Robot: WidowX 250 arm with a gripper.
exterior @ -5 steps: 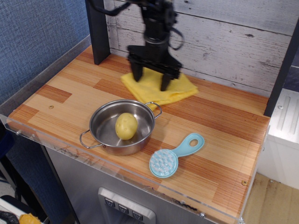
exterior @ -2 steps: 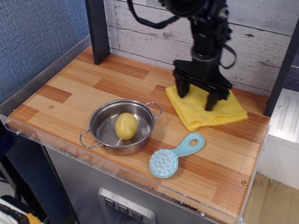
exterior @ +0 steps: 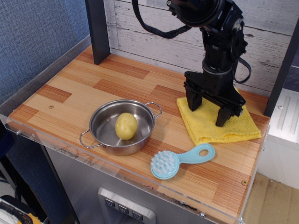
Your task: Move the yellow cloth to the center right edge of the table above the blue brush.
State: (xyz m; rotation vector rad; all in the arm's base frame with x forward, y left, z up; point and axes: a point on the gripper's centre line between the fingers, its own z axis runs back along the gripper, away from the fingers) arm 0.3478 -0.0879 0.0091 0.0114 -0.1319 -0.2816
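The yellow cloth lies flat at the right edge of the wooden table, just behind the blue brush. My gripper stands upright over the cloth with its two black fingers spread wide. Both fingertips rest on or just above the cloth's top, with nothing between them. The cloth's front edge lies close to the brush's handle. The brush lies near the table's front rim, head to the left.
A steel pot with a yellowish potato in it stands front centre. A dark post rises at the back left and another at the right edge. A white plank wall backs the table.
My gripper slid the yellow cloth from the back middle to the right edge. The brush's handle swung to the right and lies flatter.
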